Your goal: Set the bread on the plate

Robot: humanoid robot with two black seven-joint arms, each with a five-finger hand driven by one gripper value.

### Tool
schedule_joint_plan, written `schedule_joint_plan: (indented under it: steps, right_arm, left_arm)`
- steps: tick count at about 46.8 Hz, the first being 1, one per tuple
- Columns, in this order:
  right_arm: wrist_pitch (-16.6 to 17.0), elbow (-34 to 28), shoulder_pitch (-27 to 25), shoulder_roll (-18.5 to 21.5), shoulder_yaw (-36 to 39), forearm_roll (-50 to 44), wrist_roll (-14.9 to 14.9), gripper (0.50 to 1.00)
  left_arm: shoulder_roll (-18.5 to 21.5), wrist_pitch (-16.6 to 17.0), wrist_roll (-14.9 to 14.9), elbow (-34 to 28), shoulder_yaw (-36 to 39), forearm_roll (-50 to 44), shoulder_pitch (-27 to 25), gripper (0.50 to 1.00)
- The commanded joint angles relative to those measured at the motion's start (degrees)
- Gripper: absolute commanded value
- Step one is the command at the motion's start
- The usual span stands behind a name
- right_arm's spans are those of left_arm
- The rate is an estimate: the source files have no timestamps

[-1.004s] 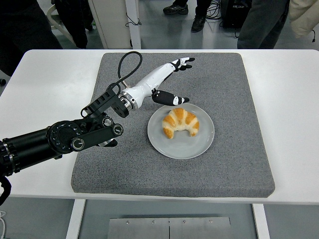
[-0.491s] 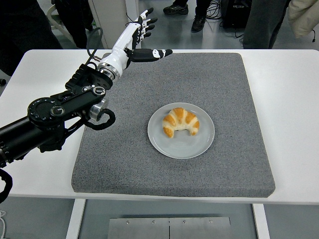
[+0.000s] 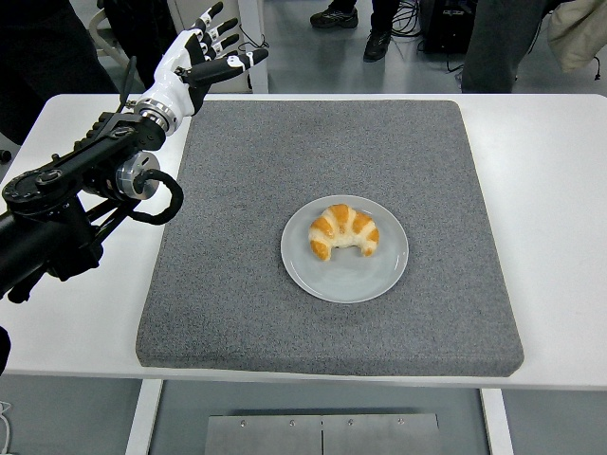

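1. The bread (image 3: 343, 231), a golden croissant with pale bands across its back, lies curved on the plate (image 3: 379, 275), its 2 tips turned toward the near edge.
2. The plate is round and light grey, and sits a little right of the middle of a grey mat (image 3: 247, 284).
3. The mat is a textured square that covers most of the white surface (image 3: 560, 209).
4. The left robot hand (image 3: 204, 52) is raised over the far left corner of the mat, well apart from the plate. Its white and black fingers (image 3: 213, 13) are spread and it grasps nothing.
5. The black left arm (image 3: 66, 204) enters from the left edge, with a cable loop hanging at the wrist.
6. People's legs and shoes (image 3: 334, 14) show beyond the far edge of the surface.
7. No brand, label or writing can be read anywhere.
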Motion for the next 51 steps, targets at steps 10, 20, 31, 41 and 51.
schedule_joint_plan:
  steps: [10,20,31,41,51]
  right_arm:
    - [0.01,0.00,-0.01,0.00,0.00,-0.04,-0.01,1.000]
    - [0.01,0.09,-0.01,0.00,0.00,0.05,-0.01,1.000]
    - [0.01,0.09,-0.01,0.00,0.00,-0.04,-0.01,1.000]
    - [0.10,0.17,-0.01,0.00,0.00,0.05,-0.01,1.000]
    - [0.10,0.17,-0.01,0.00,0.00,-0.04,-0.01,1.000]
  left_arm:
    - [-0.10,-3.64,-0.53,3.48,-1.72,-1.11,2.33,0.966]
    - [-0.10,-6.36,-0.88,3.83,-4.70,-2.25,5.40,0.966]
    - [-0.72,-7.42,-4.65,6.47,-5.85,-2.08,7.07,0.966]
    - [-0.89,-7.42,-7.56,6.74,-5.32,-1.28,8.75,0.966]
    - [-1.07,-7.42,-7.21,6.74,-4.88,-1.37,9.10,0.966]
